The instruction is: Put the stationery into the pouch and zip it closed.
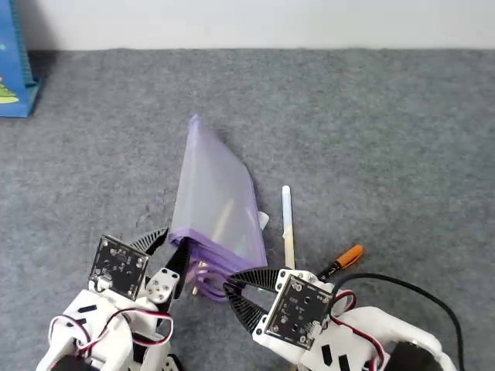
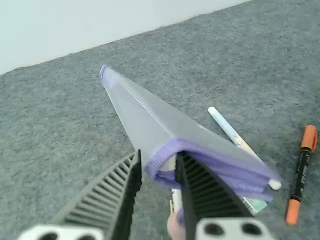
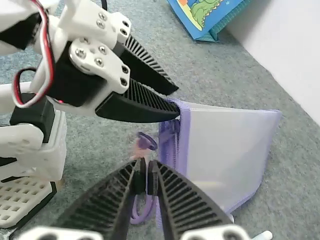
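Two-arm pouch-filling task, grasp stage. A translucent purple zip pouch point(image 1: 216, 193) stands propped on the grey felt-like counter point(image 1: 371, 139). Its closed far corner points away from the arms and its zip edge is raised toward them.

The left gripper point(image 2: 158, 157) is closing on the near corner of that zip edge, its black ribbed fingers point(image 2: 197, 185) still apart around the purple fabric binding. The right gripper point(image 3: 147, 167) sits just beside it at the same edge. Its fingers point(image 3: 172, 195) are drawn together, apparently pinching the thin purple zip-pull loop point(image 3: 145, 142); the exact contact is hard to make out.

A slim white and pale-blue pen point(image 1: 288, 220) lies flat on the counter just right of the pouch. An orange-capped black marker point(image 1: 343, 261) lies a little farther right, close to the right arm. Neither is in the pouch yet.

Handling, as judged:
- The pouch is light, thin and floppy, and its film panel looks slick. It will sag or fold unless it is held by the stiffer stitched binding, where the left gripper is closing.
- The zip will run only against a firm counter-hold at that corner.
- The pen and marker are light, rigid and round, so liable to roll. Each is best pinched across the barrel near its middle.
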Controlling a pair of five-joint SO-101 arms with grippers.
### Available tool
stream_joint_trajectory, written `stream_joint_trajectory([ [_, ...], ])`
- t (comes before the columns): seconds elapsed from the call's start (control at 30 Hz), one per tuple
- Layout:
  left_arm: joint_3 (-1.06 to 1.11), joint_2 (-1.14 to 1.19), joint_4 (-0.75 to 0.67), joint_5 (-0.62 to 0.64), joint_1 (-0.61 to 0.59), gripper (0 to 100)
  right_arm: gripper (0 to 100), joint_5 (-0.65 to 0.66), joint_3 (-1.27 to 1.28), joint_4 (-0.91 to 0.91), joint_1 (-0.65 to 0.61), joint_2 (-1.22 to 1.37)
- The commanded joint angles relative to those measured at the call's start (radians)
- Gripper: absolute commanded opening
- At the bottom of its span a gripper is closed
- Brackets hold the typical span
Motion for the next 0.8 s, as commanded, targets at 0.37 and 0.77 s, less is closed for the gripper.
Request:
stream_joint_trajectory([
  [0.37,-0.019,-0.003,-0.046,0.015,0.000,1,1.3,-0.140,-0.037,0.107,0.065,0.018],
  [0.77,-0.042,-0.002,-0.152,0.043,-0.339,1,12.0,-0.316,0.181,0.061,0.061,0.148],
])
